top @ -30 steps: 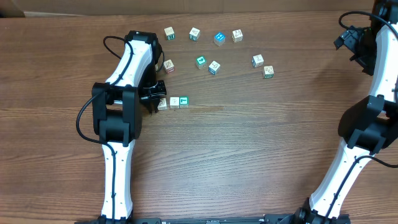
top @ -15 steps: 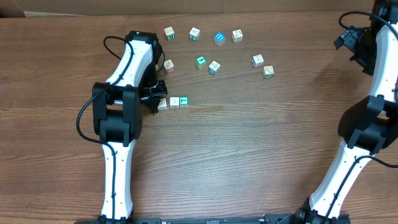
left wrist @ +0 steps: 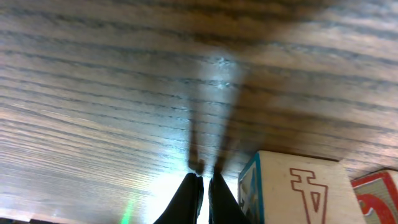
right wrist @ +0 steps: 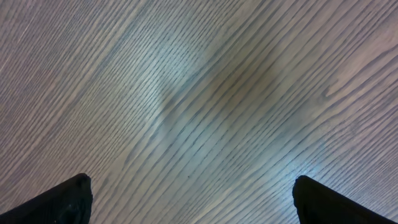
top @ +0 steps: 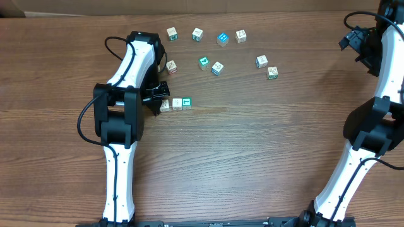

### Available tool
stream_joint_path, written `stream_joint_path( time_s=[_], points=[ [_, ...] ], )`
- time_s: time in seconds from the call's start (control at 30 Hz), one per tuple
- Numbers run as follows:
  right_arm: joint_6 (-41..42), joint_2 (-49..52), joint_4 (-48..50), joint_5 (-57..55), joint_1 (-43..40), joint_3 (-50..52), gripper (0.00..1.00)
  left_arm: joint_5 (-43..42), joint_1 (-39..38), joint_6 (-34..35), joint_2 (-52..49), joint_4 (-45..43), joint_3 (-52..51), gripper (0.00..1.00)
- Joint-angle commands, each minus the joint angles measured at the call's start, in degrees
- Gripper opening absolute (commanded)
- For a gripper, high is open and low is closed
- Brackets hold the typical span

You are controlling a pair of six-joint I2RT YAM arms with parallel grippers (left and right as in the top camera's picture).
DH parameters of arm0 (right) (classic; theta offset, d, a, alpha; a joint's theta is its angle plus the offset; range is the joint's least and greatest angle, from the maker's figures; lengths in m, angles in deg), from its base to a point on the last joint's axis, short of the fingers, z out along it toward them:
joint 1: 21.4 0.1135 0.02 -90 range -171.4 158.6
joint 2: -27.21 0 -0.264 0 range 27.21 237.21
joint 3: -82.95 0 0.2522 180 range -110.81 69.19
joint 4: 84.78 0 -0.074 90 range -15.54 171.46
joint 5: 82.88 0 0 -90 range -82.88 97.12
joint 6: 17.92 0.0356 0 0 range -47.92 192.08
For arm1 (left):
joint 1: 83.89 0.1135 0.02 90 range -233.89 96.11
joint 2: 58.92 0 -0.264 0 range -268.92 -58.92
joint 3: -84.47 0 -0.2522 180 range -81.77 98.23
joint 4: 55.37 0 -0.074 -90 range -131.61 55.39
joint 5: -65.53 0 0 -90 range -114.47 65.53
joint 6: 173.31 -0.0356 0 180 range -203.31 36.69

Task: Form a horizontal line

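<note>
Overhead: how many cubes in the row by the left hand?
3: pale cube next to the left hand, pale middle cube, teal end cube. The hand may hide a fourth.

Dark brown wood-grain table [top: 252, 157], streaky grain, pale glare patches across its surface.

Pale cube [left wrist: 292, 186] sits just right of the left gripper [left wrist: 204, 182], second cube [left wrist: 379, 196] beyond it. Ahead and left: bare table [left wrist: 93, 93]. Under the right gripper [right wrist: 193, 202], plain wood only.
</note>
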Motion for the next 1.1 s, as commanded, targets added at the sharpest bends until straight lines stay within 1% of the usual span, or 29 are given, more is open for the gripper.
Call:
stream_joint_path(
  time_s=[0.0,0.2,0.27,0.37,0.53,0.67,0.73,0.9,1.07],
  points=[
    [-0.22,-0.96,0.09,-0.11,-0.20,0.17,1.00,1.84,1.31,1.18,2.56,-0.90,-0.55,0.05],
    [-0.22,-0.96,0.11,-0.11,-0.20,0.17,1.00,1.86,0.92,1.62,9.90,-2.23,-0.57,0.04],
    [-0.22,-0.96,0.09,-0.11,-0.20,0.17,1.00,2.23,-0.13,1.57,10.93,-2.12,-0.57,0.04],
    [-0.22,-0.96,0.11,-0.11,-0.20,0.17,1.00,4.94,-2.16,1.70,11.06,-1.07,-0.63,0.05],
    [-0.22,-0.96,0.09,-0.11,-0.20,0.20,1.00,10.49,-3.78,8.28,11.06,-0.96,-1.18,0.04],
    [-0.22,-0.96,0.11,-0.13,-0.20,0.17,1.00,11.23,-2.91,12.37,11.93,-0.50,-1.27,0.05],
    [-0.22,-0.96,0.11,-0.11,-0.20,0.20,1.00,11.06,-2.80,12.46,12.02,-0.42,-1.31,0.05],
    [-0.20,-0.96,0.09,-0.11,-0.20,0.17,1.00,11.26,-2.86,9.77,12.02,-0.22,-1.66,0.05],
    [-0.22,-0.96,0.09,-0.11,-0.20,0.17,1.00,10.34,-2.71,9.64,12.90,0.46,-1.84,0.05]
  ],
)
